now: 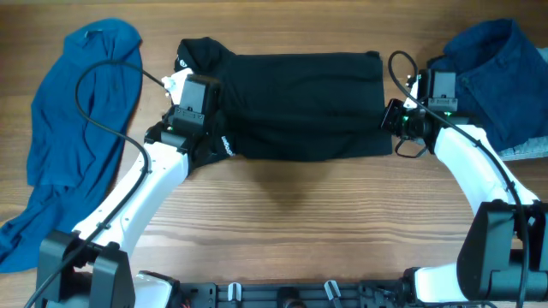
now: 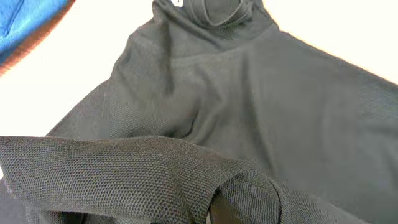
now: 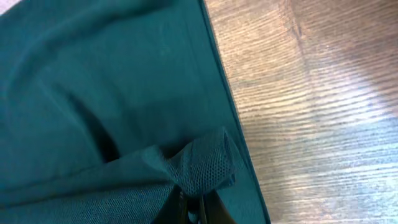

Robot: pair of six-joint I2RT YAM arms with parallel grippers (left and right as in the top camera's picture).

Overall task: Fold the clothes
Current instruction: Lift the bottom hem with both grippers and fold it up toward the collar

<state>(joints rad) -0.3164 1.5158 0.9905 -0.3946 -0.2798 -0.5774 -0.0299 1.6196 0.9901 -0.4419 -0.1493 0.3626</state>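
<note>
The black top (image 1: 300, 103) lies folded into a rectangle in the middle of the wooden table, collar and a white logo mark at its far left. My left gripper (image 1: 199, 128) is at the top's left edge, shut on a fold of its mesh cloth (image 2: 155, 180) that drapes over the fingers. My right gripper (image 1: 396, 120) is at the top's right edge, shut on a pinched corner of the same cloth (image 3: 205, 165), which looks teal in the right wrist view.
A bright blue shirt (image 1: 77, 120) lies spread along the table's left side. A navy garment (image 1: 501, 73) is heaped at the far right, over a grey-white piece (image 1: 527, 152). Bare wood (image 1: 300, 214) lies in front of the black top.
</note>
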